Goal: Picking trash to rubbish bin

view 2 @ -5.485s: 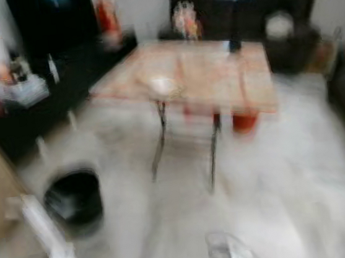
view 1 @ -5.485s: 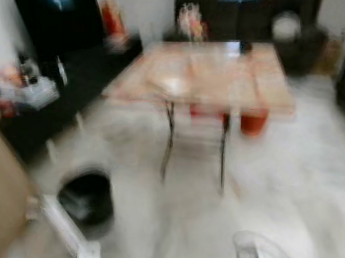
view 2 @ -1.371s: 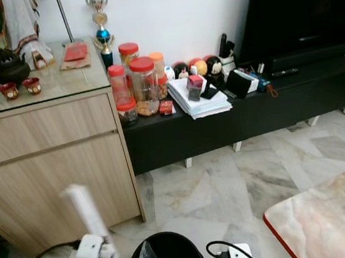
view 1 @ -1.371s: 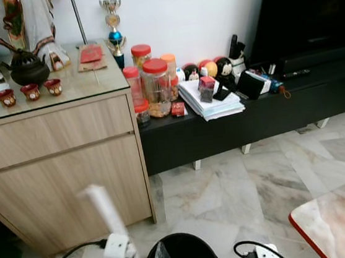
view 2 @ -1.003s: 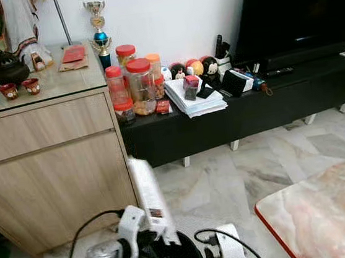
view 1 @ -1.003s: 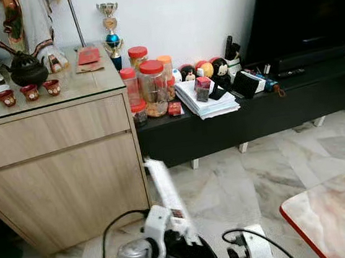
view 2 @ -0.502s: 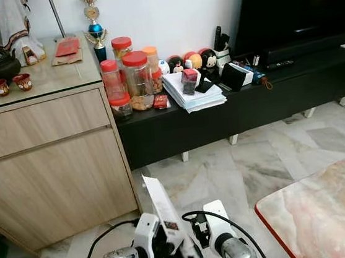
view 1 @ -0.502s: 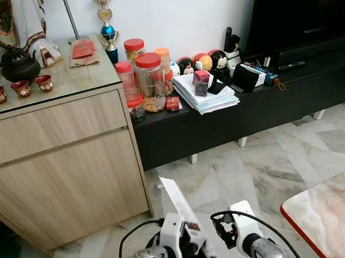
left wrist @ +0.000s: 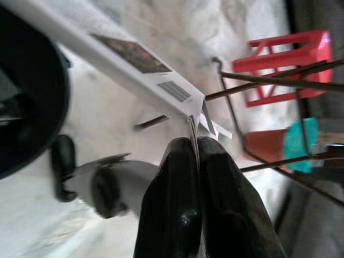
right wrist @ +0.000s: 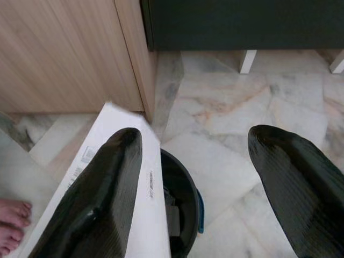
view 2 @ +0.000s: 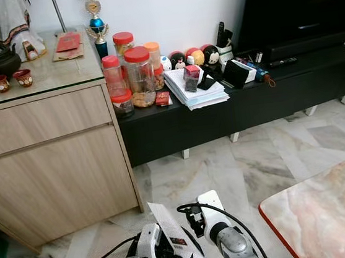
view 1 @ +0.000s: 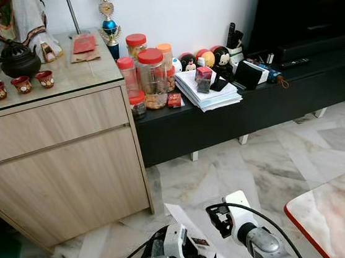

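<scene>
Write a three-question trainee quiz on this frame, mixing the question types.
1. True or false: the left hand is pinching the white flat carton.
2. The right hand is: A) clamped on a jar, B) open above the black bin, C) resting on the cabinet.
3. Fill in: the red-lidded jars stand on the black ____.

Key: 1 true. 2 B. 3 TV bench.

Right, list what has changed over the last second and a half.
The left gripper, shut on the white box, swung it from out at the left, tilted upright, across to over the black bin. The right gripper, fingers open, rose beside it. The camera tilted a little. The jars and papers on the black bench, and the tea set on the wooden cabinet, stayed put.
</scene>
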